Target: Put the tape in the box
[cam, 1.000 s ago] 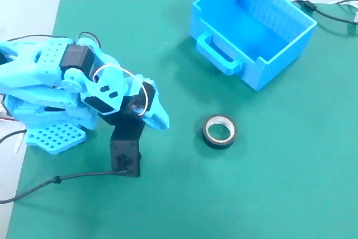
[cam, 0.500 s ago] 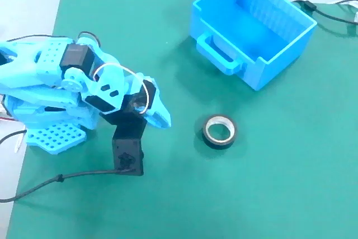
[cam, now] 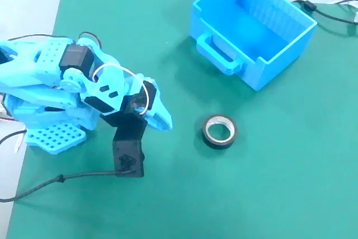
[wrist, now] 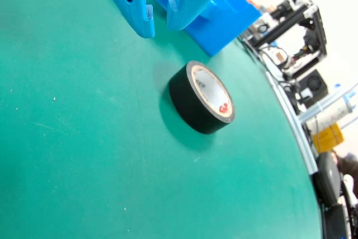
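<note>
The tape (cam: pixel 219 131) lies flat on the green mat (cam: pixel 279 183), apart from the box (cam: pixel 251 32), and the gripper (wrist: pixel 159 29) hangs near it with jaws narrowly parted and empty, so they may push the roll away instead of straddling it.

green mat (cam: pixel 268 194) | black cables (cam: pixel 330 15) far right | white tabletop (cam: pixel 28 4)

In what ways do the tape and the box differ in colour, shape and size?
The tape is black with a pale inner ring; the box is bright blue. The tape is a small round roll; the box is rectangular, open-topped, with a loop handle. The box is far larger than the tape. Both rest on the green mat, apart from each other.
</note>
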Available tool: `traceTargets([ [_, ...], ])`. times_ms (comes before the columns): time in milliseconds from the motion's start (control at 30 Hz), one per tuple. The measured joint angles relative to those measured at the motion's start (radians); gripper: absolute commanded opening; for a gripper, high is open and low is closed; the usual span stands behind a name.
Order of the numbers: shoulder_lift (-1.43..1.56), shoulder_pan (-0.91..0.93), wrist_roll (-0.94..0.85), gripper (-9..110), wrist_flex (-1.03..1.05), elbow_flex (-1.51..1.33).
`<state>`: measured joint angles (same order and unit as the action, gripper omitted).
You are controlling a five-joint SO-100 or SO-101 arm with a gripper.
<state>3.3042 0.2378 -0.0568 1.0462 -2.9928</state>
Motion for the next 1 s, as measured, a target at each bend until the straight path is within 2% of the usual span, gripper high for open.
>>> traceTargets([
  [467,-0.367,0.023,0.002,0,0.046,0.485],
  [867,-0.687,0.023,0.032,1,0.244,0.862],
  [1000,-0.805,0.025,0.032,4,0.313,0.976],
])
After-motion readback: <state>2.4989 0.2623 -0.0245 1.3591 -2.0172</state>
